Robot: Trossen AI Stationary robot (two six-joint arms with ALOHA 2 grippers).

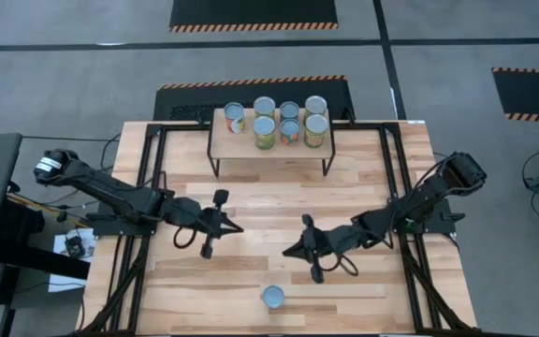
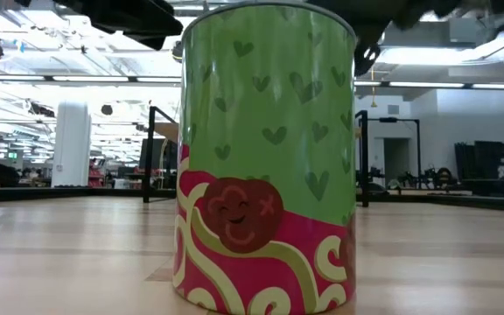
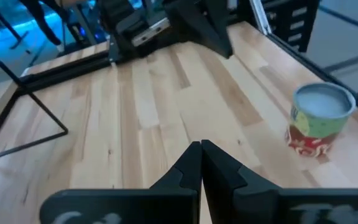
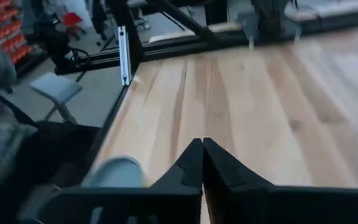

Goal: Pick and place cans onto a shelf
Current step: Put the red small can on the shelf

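From above, seven cans (image 1: 278,122) stand grouped on the shelf (image 1: 221,146) at the far side of the counter (image 1: 260,197), while one more can (image 1: 273,297) sits alone near the counter's front edge. The left gripper (image 1: 221,226) hangs over the counter's left middle and the right gripper (image 1: 299,248) over the centre, just behind the lone can and apart from it. At counter height, that lone can (image 2: 265,157) fills the picture, upright, green with hearts above a pink and cream band. The left wrist view shows its own jaws pressed together with nothing between them, and the lone can (image 3: 319,119) standing well ahead on the wood. In the right wrist view the jaws also meet, empty, with the pale can top (image 4: 114,172) blurred just beside them.
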